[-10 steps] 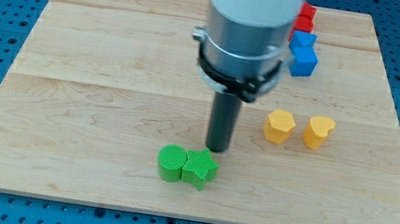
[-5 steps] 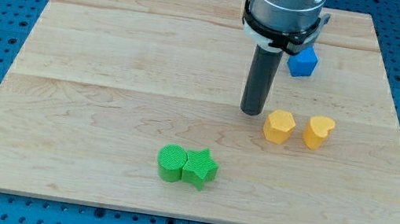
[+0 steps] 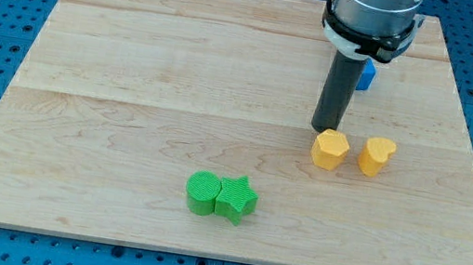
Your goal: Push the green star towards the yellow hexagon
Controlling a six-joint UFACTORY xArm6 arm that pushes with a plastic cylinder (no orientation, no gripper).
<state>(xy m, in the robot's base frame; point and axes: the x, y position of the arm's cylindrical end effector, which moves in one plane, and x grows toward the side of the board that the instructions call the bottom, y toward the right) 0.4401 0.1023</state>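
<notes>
The green star (image 3: 237, 198) lies near the board's bottom middle, touching a green round block (image 3: 203, 192) on its left. The yellow hexagon (image 3: 330, 149) sits to the upper right of the star, with a yellow heart-shaped block (image 3: 376, 156) just to its right. My tip (image 3: 324, 129) stands right at the hexagon's top-left edge, far from the green star.
A blue block (image 3: 367, 74) shows partly behind the rod near the view's top right. The wooden board (image 3: 134, 61) lies on a blue perforated table, and the arm's body covers the board's top edge at the right.
My tip moved from just above the green star up and to the right, ending beside the yellow hexagon. No block has visibly moved.
</notes>
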